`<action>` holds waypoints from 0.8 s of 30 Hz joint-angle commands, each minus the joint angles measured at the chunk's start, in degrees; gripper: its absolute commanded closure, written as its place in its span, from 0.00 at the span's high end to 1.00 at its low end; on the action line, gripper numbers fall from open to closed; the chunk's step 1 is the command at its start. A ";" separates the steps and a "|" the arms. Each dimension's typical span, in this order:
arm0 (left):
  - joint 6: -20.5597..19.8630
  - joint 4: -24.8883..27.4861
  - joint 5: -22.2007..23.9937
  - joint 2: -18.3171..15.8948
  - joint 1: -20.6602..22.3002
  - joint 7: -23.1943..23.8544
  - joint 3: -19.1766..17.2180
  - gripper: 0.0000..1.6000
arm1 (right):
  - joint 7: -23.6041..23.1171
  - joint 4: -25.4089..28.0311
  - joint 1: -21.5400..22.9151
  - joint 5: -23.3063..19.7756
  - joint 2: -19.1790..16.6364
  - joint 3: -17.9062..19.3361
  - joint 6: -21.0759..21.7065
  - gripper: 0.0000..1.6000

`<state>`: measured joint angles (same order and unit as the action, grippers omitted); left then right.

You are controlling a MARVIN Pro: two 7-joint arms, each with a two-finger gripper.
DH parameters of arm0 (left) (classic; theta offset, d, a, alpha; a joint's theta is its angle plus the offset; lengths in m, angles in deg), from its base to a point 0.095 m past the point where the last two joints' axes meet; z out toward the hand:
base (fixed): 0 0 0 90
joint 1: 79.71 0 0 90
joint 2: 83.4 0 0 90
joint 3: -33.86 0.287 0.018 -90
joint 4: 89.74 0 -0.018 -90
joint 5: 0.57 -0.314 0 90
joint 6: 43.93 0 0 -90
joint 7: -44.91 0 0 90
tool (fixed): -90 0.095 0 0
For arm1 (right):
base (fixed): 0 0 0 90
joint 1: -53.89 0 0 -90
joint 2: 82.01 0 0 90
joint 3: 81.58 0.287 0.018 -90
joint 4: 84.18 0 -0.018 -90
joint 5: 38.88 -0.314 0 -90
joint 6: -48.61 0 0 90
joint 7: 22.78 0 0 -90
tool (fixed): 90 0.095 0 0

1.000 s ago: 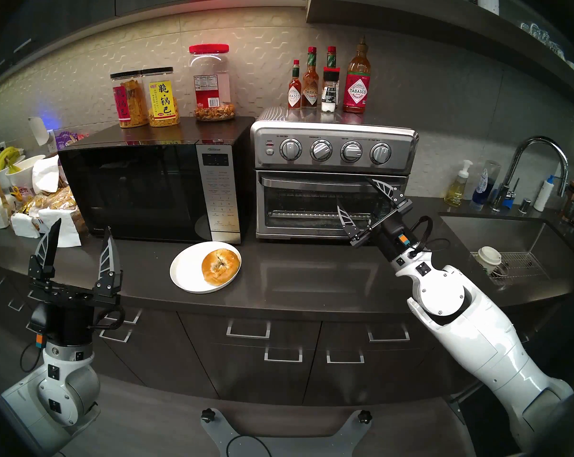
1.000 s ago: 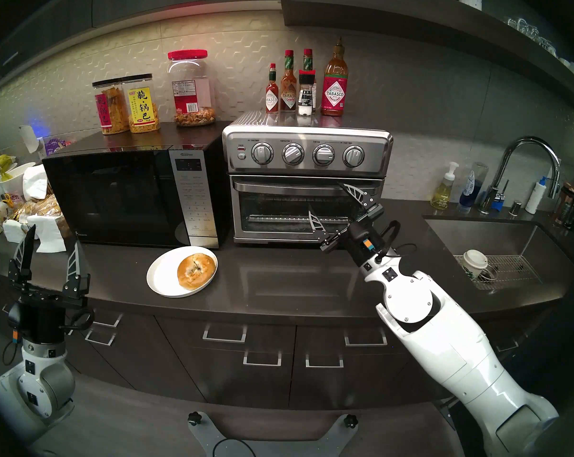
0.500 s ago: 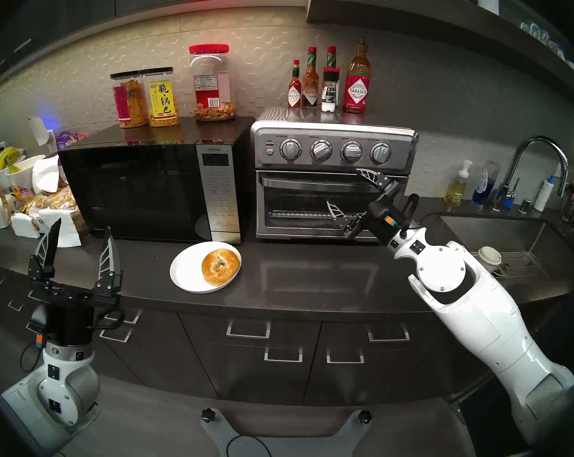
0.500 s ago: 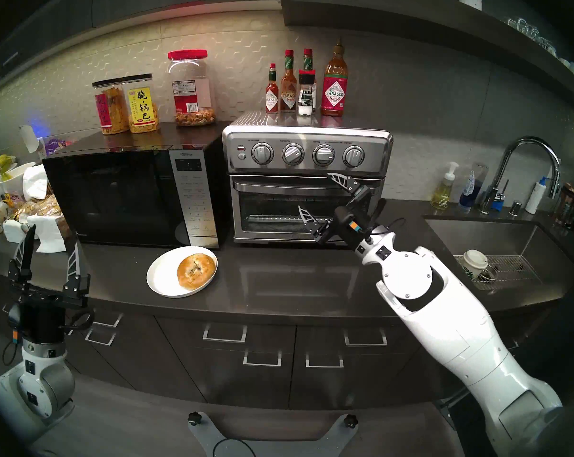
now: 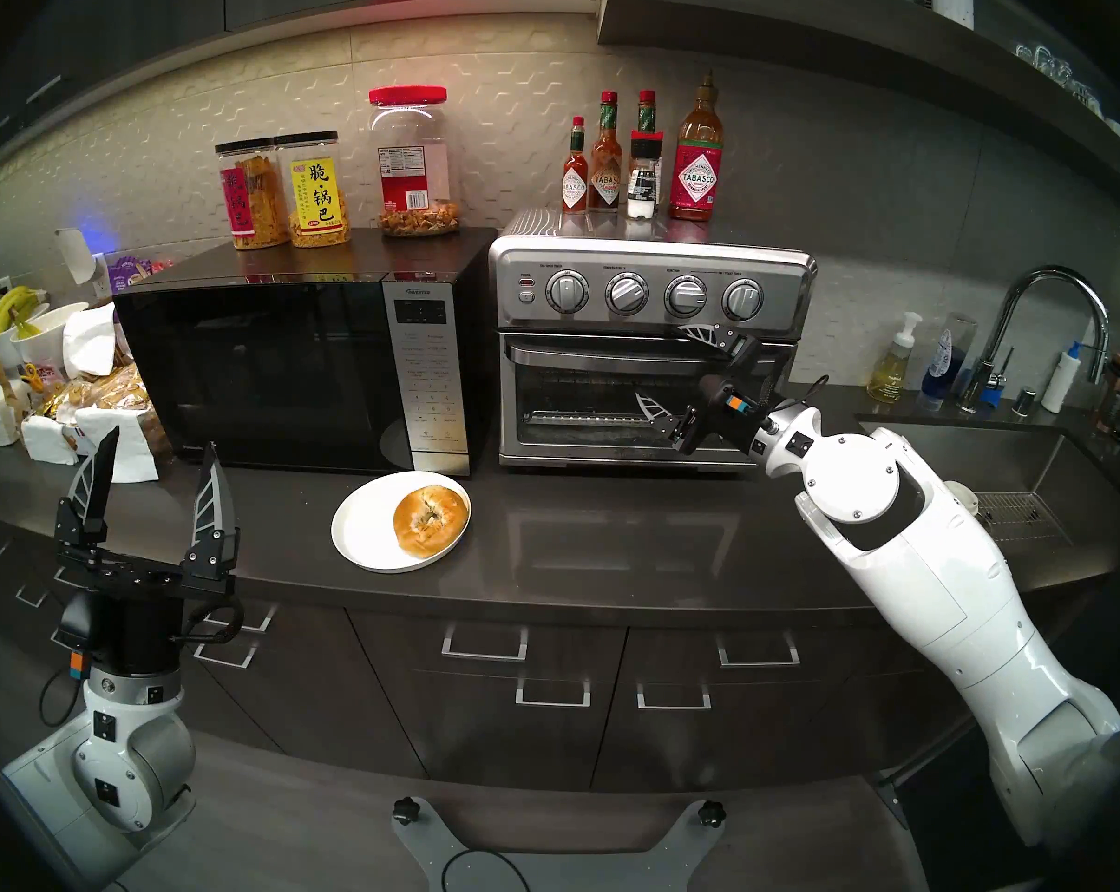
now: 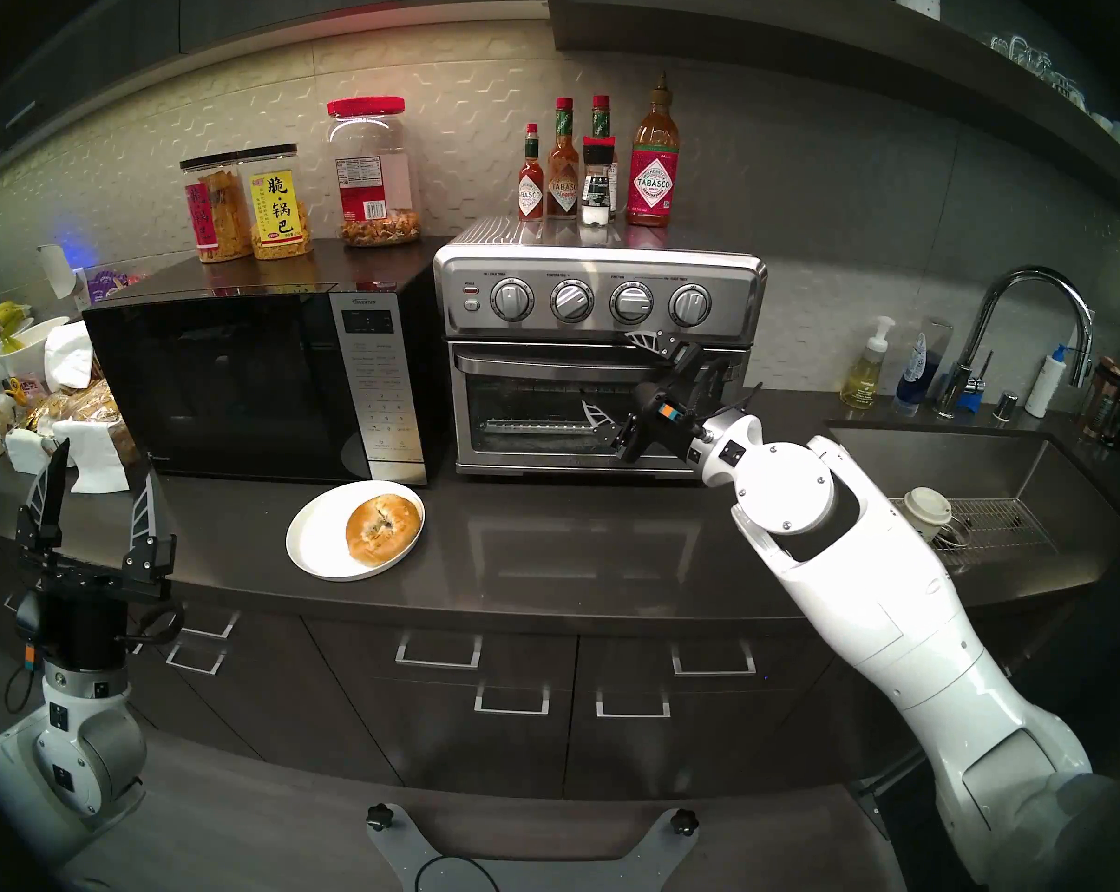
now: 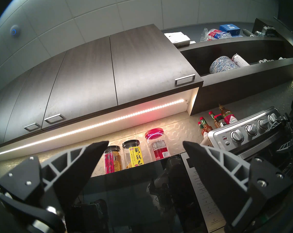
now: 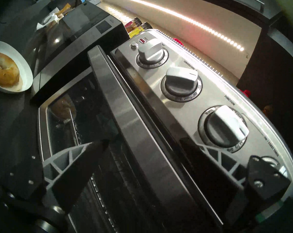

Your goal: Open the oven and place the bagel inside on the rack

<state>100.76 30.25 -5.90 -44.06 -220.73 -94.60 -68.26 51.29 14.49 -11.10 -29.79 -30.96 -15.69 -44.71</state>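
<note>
Both tools [image 5: 661,366] [image 5: 158,462] wide open, empty.

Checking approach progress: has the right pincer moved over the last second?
Yes. The right pincer has edged leftward against the oven: its upper finger, earlier level with the door handle, now sits by the knob panel, straddling the handle.

Both hands open — right hand [image 5: 666,366] level.

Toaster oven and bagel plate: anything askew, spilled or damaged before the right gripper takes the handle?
Nothing stands out. The oven stands square with its door shut, the bagel lies intact on the white plate, and the sauce bottles on top stand upright. The open right gripper brackets the door handle.
</note>
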 commanded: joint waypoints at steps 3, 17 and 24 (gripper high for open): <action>0.05 0.59 -0.04 0.03 -0.18 -0.04 -0.49 1.00 | -3.20 -0.24 4.84 0.92 -0.08 0.33 1.27 1.00; 0.03 0.64 -0.01 0.01 -0.28 -0.04 -0.56 1.00 | -3.94 1.85 3.06 2.82 -0.12 0.85 1.73 0.29; 0.03 0.63 -0.02 0.00 -0.26 -0.05 -0.54 1.00 | -1.57 3.52 -1.28 2.90 -0.19 1.86 -0.46 0.00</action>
<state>100.76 30.27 -5.89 -44.06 -220.91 -94.60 -68.31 47.22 15.55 -8.96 -25.47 -31.65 -14.50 -43.12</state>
